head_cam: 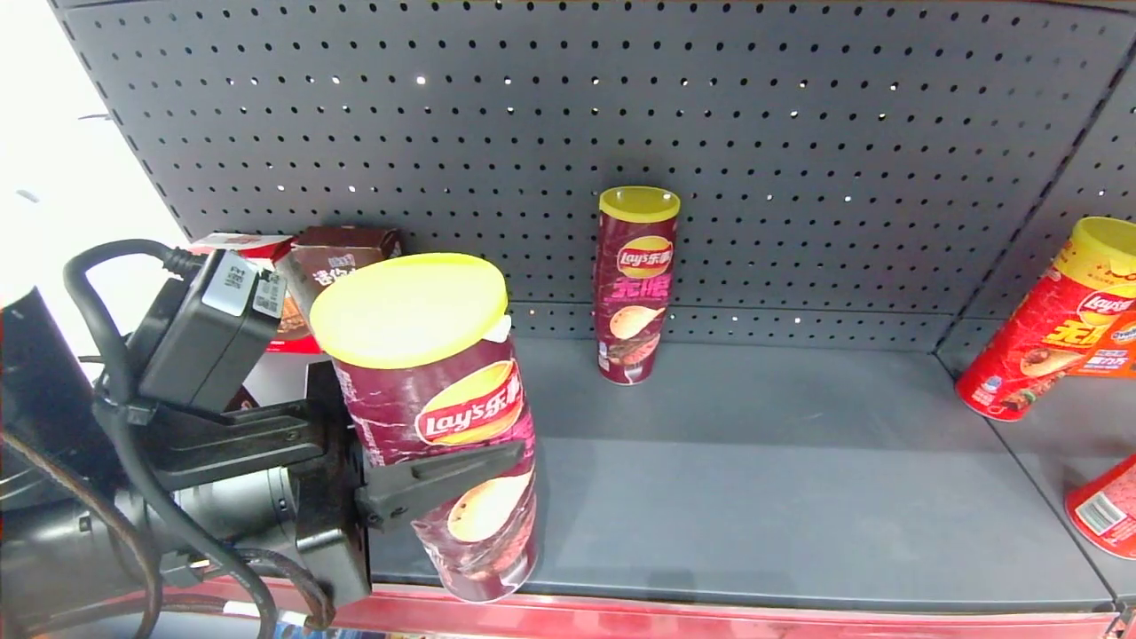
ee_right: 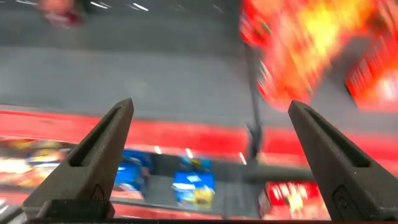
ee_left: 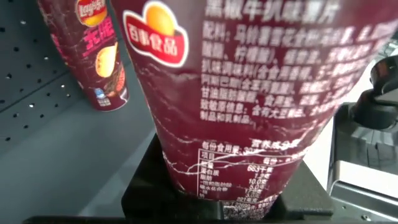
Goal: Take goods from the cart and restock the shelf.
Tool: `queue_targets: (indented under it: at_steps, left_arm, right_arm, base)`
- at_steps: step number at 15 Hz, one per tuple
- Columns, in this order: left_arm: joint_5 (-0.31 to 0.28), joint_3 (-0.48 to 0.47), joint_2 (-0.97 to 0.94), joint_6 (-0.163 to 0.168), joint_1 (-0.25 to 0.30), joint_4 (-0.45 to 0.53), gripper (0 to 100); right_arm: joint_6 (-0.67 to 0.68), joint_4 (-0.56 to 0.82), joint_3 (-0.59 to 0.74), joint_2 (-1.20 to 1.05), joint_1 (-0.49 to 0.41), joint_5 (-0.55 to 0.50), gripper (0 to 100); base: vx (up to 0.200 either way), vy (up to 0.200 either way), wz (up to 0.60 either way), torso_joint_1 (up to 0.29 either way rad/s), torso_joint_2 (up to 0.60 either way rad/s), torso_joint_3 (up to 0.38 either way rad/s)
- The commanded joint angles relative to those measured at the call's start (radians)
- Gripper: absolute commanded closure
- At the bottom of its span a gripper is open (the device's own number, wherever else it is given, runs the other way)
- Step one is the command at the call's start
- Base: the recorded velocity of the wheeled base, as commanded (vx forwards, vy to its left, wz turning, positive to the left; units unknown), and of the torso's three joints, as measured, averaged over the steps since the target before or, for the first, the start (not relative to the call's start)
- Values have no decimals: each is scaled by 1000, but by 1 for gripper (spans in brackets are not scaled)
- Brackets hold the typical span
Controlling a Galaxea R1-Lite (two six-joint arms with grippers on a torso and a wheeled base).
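Note:
My left gripper point(head_cam: 444, 497) is shut on a maroon chip can point(head_cam: 444, 417) with a yellow lid, held upright over the front left of the grey shelf point(head_cam: 754, 479). Its bottom sits at the shelf's front edge. In the left wrist view the same maroon chip can point(ee_left: 242, 106) stands between the jaws. A second maroon can point(head_cam: 635, 284) stands upright at the back of the shelf, and is the maroon can point(ee_left: 93, 53) beyond the held one. My right gripper point(ee_right: 211, 162) is open and holds nothing, in front of the shelf's red front strip point(ee_right: 186, 134).
A red chip can point(head_cam: 1056, 319) leans at the right of the shelf, with another red can point(head_cam: 1105, 506) lower right. Brown and red boxes point(head_cam: 328, 257) stand at the back left. A perforated back panel point(head_cam: 568, 133) closes the shelf. Packaged goods point(ee_right: 193, 186) show on the level below.

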Motion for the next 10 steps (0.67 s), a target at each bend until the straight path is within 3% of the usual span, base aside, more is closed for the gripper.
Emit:
queue_targets:
  at_steps: [1,4,5,6,7,8,10]
  left_arm:
    - [7,8,-6,-16,1,-7,100]
    - [21,0,-3,-33,1,-21,100]
    - [21,3,-3,-33,1,-19,100]
    - [21,3,-3,-33,1,-19,100]
    - [21,-3,-3,-34,3,-19,100]
    - [19,-7,-1,-33,15,-19,100]
    - [18,-7,-1,-33,24,-19,100]
  right_arm:
    - [-45,15,-137,199,35,86,0]
    - [-54,-11,-232,395,105,184,0]
    - [-89,-58,-240,463,161,186,0]
    - [-89,-58,-240,463,161,186,0]
    - [-115,-152,-238,584,251,181,0]
    - [-115,-187,-240,642,287,180,0]
    - [-115,-210,-244,691,311,181,0]
  base:
    - [0,0,0,0,0,0]
    - [0,0,0,0,0,0]
    - [0,0,0,0,0,0]
    - [0,0,0,0,0,0]
    - [0,0,0,0,0,0]
    - [0,0,0,0,0,0]
    - [0,0,0,0,0,0]
